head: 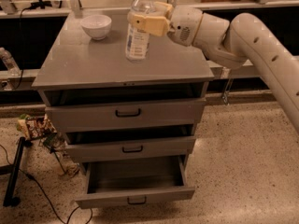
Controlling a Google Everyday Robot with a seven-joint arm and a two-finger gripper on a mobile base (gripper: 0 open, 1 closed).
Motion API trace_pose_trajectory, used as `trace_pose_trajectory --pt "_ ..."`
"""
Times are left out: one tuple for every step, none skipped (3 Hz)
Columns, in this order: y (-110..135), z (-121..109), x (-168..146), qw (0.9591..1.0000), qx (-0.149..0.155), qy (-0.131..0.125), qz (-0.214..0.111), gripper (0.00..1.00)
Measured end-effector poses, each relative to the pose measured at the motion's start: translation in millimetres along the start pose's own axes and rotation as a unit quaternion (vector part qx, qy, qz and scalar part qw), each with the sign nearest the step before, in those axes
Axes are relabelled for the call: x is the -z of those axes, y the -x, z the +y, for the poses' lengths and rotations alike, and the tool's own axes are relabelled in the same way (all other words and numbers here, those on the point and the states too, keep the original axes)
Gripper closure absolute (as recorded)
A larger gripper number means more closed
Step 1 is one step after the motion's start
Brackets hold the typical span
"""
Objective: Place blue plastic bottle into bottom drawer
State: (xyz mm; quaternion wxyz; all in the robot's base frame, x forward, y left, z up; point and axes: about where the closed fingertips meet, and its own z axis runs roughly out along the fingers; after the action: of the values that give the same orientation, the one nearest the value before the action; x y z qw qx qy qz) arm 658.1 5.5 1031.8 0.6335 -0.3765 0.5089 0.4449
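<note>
The blue plastic bottle (138,34), clear with a white-and-blue label, stands upright over the back middle of the grey cabinet top (93,69). Its base is at or just above the surface; I cannot tell which. My gripper (145,23) reaches in from the right, and its yellowish fingers (148,24) are shut around the bottle's upper body. The bottle's cap is cut off by the top of the view. The bottom drawer (135,199) is pulled out and looks empty inside.
A white bowl (96,26) sits at the back left of the cabinet top. The two upper drawers (126,113) are slightly ajar. A small clear bottle (8,62) stands on a ledge at the left. A snack bag (33,126), cables and a black stand leg (13,176) lie on the floor to the left.
</note>
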Motion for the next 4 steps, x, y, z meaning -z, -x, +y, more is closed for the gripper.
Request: trace_pose_trajectory --pt "-2 11 -3 0.9999 -0.007 0.01 -0.001 1.0" --pt "0 17 -9 0.9993 -0.013 0.033 0.008 1.0" --pt "14 65 -7 0.9982 -0.03 0.05 -0.011 1.0" --pt "-4 131 8 0.9971 -0.054 0.046 -0.029 1.0"
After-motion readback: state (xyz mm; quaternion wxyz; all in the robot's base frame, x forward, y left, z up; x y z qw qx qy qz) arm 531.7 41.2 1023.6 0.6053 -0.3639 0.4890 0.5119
